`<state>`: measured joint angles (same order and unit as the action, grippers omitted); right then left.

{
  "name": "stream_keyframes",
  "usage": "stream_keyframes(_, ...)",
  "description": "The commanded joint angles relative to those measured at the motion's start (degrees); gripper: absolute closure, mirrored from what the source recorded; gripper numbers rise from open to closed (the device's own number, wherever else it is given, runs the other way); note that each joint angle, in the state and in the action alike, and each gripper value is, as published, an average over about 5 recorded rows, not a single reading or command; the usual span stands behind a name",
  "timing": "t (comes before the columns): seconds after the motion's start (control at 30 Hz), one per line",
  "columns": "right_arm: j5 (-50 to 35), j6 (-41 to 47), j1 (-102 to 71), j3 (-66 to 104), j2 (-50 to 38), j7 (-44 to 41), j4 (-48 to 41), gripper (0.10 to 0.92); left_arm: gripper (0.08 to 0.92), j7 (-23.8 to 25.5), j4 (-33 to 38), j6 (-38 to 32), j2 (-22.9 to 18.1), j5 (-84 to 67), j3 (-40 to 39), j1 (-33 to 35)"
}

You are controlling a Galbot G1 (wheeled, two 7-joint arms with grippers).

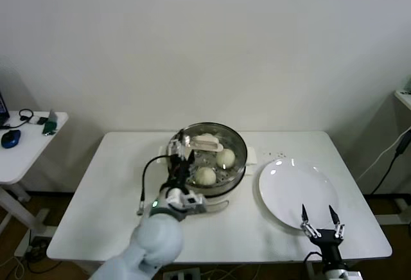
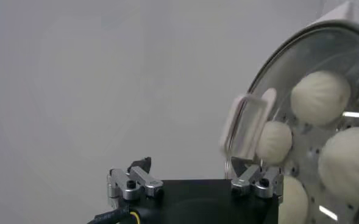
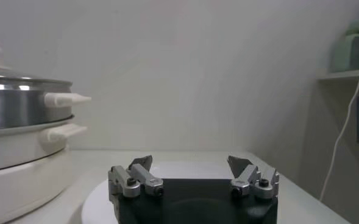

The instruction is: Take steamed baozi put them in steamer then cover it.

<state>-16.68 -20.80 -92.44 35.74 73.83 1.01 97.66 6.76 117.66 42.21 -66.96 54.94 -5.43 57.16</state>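
Observation:
The steamer [image 1: 234, 164], a shiny steel pot on a cream base, stands mid-table. The cover [image 1: 192, 132], clear glass with a cream handle [image 1: 207, 142], lies on it. Steamed baozi [image 1: 225, 158] show through the glass, several in the left wrist view [image 2: 320, 97]. My left gripper [image 1: 182, 155] is open at the cover's left rim. In its wrist view the handle [image 2: 249, 125] is just past one fingertip [image 2: 252, 170], not between the jaws. My right gripper [image 1: 319, 219] is open and empty at the white plate's front edge. The steamer also shows in the right wrist view [image 3: 21, 122].
An empty flat white plate [image 1: 282, 183] lies right of the steamer, under my right gripper [image 3: 191, 165]. A black cable [image 1: 144, 183] runs from my left gripper's wrist over the table. A side table [image 1: 26, 151] with small items stands far left.

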Motion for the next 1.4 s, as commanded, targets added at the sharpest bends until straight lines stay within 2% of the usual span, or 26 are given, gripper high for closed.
stream_keyframes(0.03, 0.11, 1.35, 0.12, -0.51, 0.29, 0.84, 0.02, 0.203, 0.177, -16.35, 9.69, -27.11, 0.08, -35.74, 27.43, 22.35)
stream_keyframes(0.17, 0.56, 1.33, 0.32, -0.56, 0.44, 1.10, -0.26, 0.203, 0.177, -16.95, 6.90, -34.51, -3.38, -52.57, 38.66, 27.01)
stream_keyframes(0.3, 1.45, 1.69, 0.44, -0.58, 0.47, 1.12, -0.61, 0.203, 0.177, -13.92, -0.49, -42.99, -4.18, -62.38, 45.92, 30.27)
stream_keyframes(0.47, 2.08, 2.38, 0.54, -0.73, 0.50, 0.91, -0.96, 0.203, 0.177, -11.67, -8.80, -49.97, -2.99, -72.62, 47.12, 32.91)
stream_keyframes(0.67, 1.60, 2.94, 0.42, -0.81, 0.37, 0.24, -1.13, 0.203, 0.177, -9.71, -18.19, -57.99, -3.53, -72.57, 43.21, 32.90)
stream_keyframes(0.87, 1.51, 3.01, 0.35, -0.77, 0.15, -0.02, -0.94, 0.203, 0.177, -9.44, -22.34, -60.19, -4.99, -71.24, 41.73, 31.98)
stream_keyframes(1.4, 1.68, 3.04, 0.24, -1.08, -0.02, -0.11, -0.16, 0.203, 0.177, -9.05, -20.65, -59.25, -5.01, -71.42, 41.58, 32.16)
